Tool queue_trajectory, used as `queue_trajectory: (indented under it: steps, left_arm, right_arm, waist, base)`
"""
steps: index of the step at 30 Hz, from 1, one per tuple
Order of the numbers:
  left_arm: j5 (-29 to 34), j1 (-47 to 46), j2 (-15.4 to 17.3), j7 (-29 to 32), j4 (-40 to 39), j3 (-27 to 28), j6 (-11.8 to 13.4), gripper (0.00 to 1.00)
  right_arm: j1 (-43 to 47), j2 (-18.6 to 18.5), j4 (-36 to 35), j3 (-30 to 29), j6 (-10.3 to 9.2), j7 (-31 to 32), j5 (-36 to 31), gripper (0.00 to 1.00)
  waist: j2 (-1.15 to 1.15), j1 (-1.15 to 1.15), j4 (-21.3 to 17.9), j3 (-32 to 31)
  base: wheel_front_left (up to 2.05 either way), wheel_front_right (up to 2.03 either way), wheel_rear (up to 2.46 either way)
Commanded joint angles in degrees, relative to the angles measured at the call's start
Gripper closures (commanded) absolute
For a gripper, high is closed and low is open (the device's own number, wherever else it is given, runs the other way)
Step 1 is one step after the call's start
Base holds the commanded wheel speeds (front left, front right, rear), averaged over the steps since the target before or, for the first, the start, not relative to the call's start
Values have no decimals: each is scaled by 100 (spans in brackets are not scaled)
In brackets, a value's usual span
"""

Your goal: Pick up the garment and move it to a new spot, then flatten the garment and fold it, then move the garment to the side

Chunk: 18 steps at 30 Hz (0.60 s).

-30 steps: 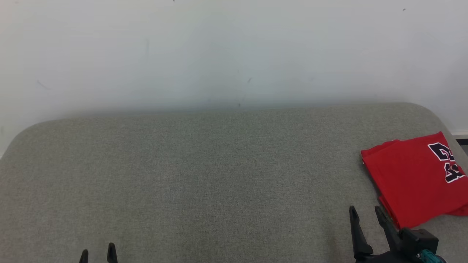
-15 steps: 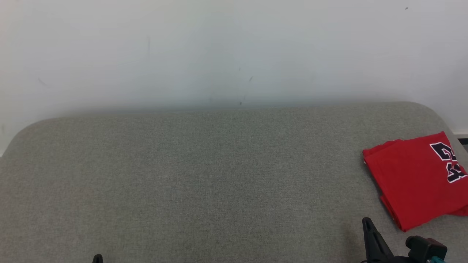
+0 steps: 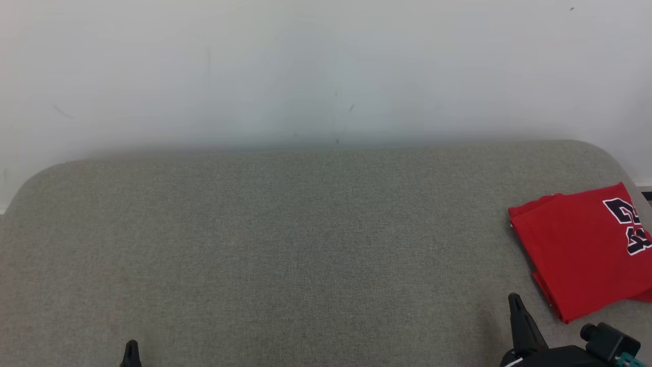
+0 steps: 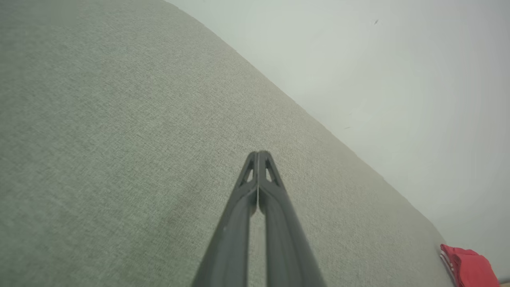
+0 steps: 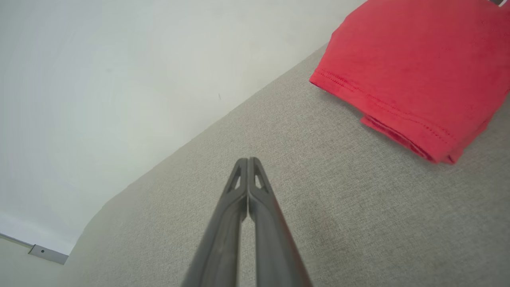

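A red garment [image 3: 583,255] with dark printed numbers lies folded at the far right of the grey fabric surface [image 3: 305,244]. The right wrist view has the garment [image 5: 418,67] at its upper right, and it is a small red patch [image 4: 470,267] in the left wrist view. My right gripper [image 3: 515,302] is low at the right, just left of the garment and apart from it, shut with nothing in it [image 5: 248,160]. At the lower left my left gripper [image 3: 131,347] is also shut and empty [image 4: 258,153], its tip over bare fabric.
A pale wall [image 3: 326,71] rises directly behind the grey surface. The surface has rounded back corners and stretches wide to the left of the garment. A strip of skirting shows at the far right edge [image 3: 643,184].
Both grippers have closed from open and turned, staying nearly in place. The right one closed near the garment's front corner. The camera has shifted slightly.
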Motion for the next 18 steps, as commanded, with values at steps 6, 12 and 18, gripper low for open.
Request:
queue_trajectory:
  steps: [6, 12, 18]
  left_arm:
    - [-545, -263, 9, 177, -84, 56, -18, 100]
    - [-969, -343, 6, 314, -81, 82, -22, 100]
    - [-1369, -416, 3, 450, -78, 109, -25, 100]
  right_arm:
    - [-239, -13, -61, -14, 1, 81, 622, 100]
    - [-297, -14, -54, -19, 2, 137, 1090, 100]
    - [-349, -15, -46, -23, 2, 186, 1536, 100]
  waist:
    - [0, 0, 14, 19]
    - [0, -1, 27, 37]
    - [0, -1, 40, 55]
  base:
    - [0, 0, 0]
    - [0, 0, 0]
    - [0, 0, 0]
